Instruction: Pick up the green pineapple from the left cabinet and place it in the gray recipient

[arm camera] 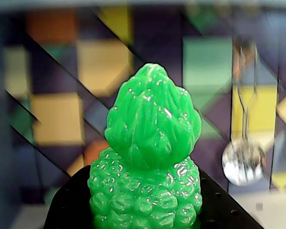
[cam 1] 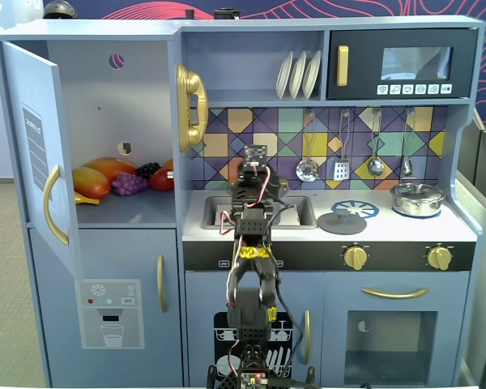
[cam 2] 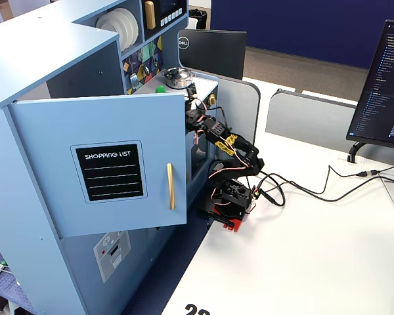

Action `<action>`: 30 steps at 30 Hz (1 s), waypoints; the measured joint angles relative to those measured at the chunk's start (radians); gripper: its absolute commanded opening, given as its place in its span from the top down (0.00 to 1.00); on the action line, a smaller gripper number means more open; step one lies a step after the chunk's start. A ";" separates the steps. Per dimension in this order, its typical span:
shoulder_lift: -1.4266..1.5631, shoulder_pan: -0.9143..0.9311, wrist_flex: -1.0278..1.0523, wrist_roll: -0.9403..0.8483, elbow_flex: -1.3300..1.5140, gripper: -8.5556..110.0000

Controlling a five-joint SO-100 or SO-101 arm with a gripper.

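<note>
Gripping pineapple (arm camera: 150, 157), gripper (arm camera: 148, 210) closed on its body, apparently above sink (cam 1: 301, 212) at worktop's left end.

green pineapple (arm camera: 150, 162) fills the middle, crown pointing to 12 o'clock, sitting in the black gripper (arm camera: 148, 210); blurry ladle (arm camera: 243, 162) at 3 o'clock.

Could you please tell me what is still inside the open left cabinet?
On the cabinet shelf lie a yellow-orange fruit, purple grapes and a red piece. Behind them are an orange fruit and dark berries.
</note>
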 measured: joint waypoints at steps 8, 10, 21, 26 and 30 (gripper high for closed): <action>-0.325 0.035 0.000 0.002 -0.170 0.93; -0.403 0.031 0.000 0.002 -0.219 0.93; -0.597 -0.026 0.092 -0.025 -0.436 0.70; -0.581 -0.015 0.173 -0.025 -0.445 0.69; -0.518 -0.015 0.247 -0.025 -0.446 0.70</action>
